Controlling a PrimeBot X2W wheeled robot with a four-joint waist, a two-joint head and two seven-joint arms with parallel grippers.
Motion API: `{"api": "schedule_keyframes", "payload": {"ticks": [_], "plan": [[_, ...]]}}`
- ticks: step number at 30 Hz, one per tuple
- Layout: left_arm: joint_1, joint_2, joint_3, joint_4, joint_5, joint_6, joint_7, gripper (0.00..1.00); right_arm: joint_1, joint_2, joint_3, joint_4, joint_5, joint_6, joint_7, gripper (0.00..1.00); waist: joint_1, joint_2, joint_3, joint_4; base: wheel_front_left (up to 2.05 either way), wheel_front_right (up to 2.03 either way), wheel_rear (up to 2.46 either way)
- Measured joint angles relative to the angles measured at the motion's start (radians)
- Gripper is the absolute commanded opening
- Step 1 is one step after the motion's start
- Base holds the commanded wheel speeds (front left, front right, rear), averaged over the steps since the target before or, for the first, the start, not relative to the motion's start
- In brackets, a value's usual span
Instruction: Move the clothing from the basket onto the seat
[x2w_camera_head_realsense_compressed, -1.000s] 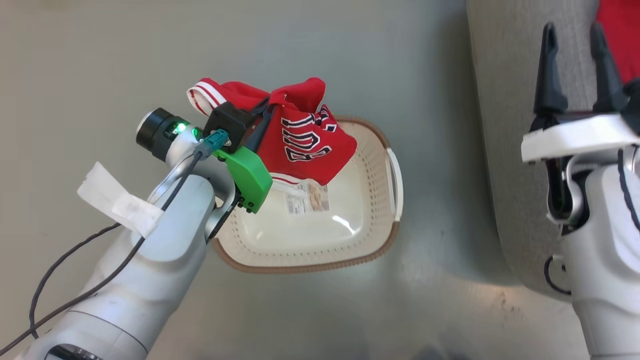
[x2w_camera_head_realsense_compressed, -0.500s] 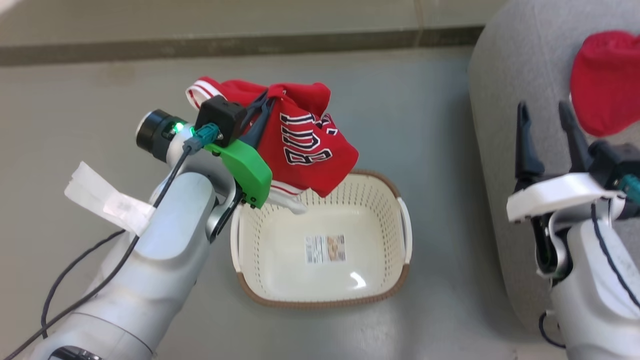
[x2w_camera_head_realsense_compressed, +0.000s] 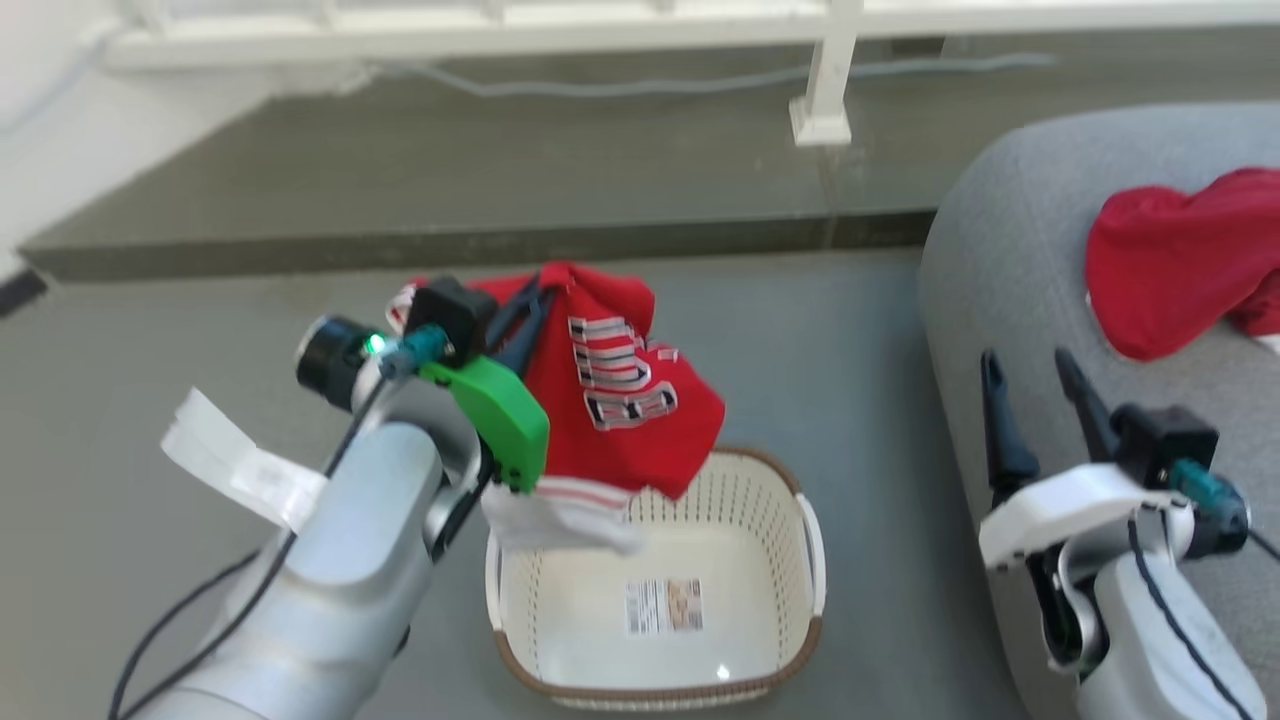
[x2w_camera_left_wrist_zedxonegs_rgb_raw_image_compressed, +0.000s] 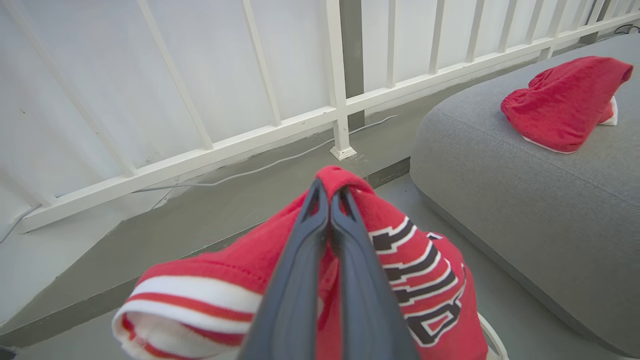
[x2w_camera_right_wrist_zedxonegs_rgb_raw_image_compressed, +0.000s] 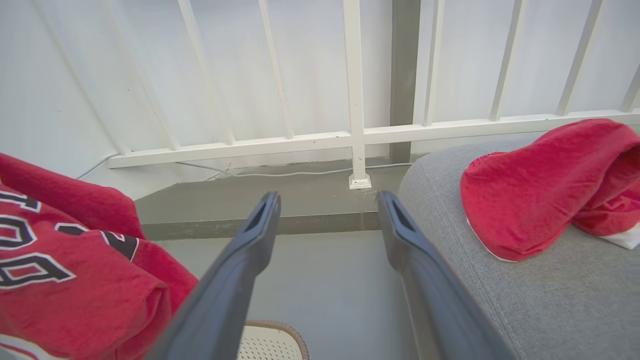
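The left gripper (x2w_camera_left_wrist_zedxonegs_rgb_raw_image_compressed: 328, 192) is clamped tight on a top fold of the red jersey (x2w_camera_head_realsense_compressed: 620, 400). The jersey hangs above the far-left corner of the basket (x2w_camera_head_realsense_compressed: 812, 545), its white hem drooping over the rim. The head view adds the label (x2w_camera_head_realsense_compressed: 663, 605) on the basket's floor. The right gripper (x2w_camera_head_realsense_compressed: 1027, 360), fingers spread wide and holding nothing, hovers at the near edge of the seat (x2w_camera_head_realsense_compressed: 1000, 260), with bare floor (x2w_camera_head_realsense_compressed: 850, 350) between basket and seat. A plain red piece (x2w_camera_head_realsense_compressed: 1170, 265) lies on the seat. The left wrist view shows a white railing (x2w_camera_left_wrist_zedxonegs_rgb_raw_image_compressed: 340, 107) beyond.
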Motion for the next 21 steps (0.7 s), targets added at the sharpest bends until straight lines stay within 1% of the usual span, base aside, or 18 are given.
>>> {"api": "schedule_keyframes", "payload": {"ticks": [3, 4, 6, 10, 15, 19, 21], "plan": [[0.030, -0.005, -0.007, 0.003, -0.005, 0.000, 0.005, 0.00, 0.033, 0.001, 0.009, 0.012, 0.000, 0.003, 0.000, 1.00, 0.0000, 0.0000, -0.043, -0.001, 0.00, 0.00, 0.00], [0.036, -0.007, -0.008, 0.002, -0.009, 0.000, 0.013, 0.00, 0.044, 0.001, 0.013, 0.014, 0.000, 0.010, 0.000, 1.00, 0.0000, 0.0000, -0.057, -0.002, 0.00, 0.00, 0.00], [0.041, -0.008, -0.009, -0.003, -0.010, 0.000, 0.017, 0.00, 0.062, 0.002, 0.023, 0.014, 0.000, 0.013, 0.000, 1.00, 0.0000, 0.0000, -0.083, -0.003, 0.00, 0.00, 0.00], [0.043, -0.011, -0.015, -0.031, -0.026, 0.000, 0.035, 0.00, 0.079, -0.005, 0.067, 0.013, -0.005, 0.055, 0.004, 1.00, 0.0000, 0.0000, -0.134, -0.004, 0.00, 0.00, 0.00], [0.043, -0.014, -0.026, -0.063, -0.036, 0.000, 0.046, 0.00, 0.079, -0.023, 0.141, 0.012, -0.039, 0.096, 0.018, 1.00, 0.0000, 0.0000, -0.156, 0.002, 0.00, 0.00, 0.00], [0.042, -0.018, -0.036, -0.093, -0.036, 0.000, 0.055, 0.00, 0.073, -0.024, 0.203, 0.013, -0.045, 0.114, 0.028, 1.00, 0.0000, 0.0000, -0.157, 0.017, 0.00, 0.00, 0.00], [0.039, -0.018, -0.040, -0.105, -0.036, 0.000, 0.058, 0.00, 0.067, -0.024, 0.238, 0.017, -0.048, 0.117, 0.038, 1.00, 0.0000, 0.0000, -0.156, 0.026, 0.00, 0.00, 0.00]]}}
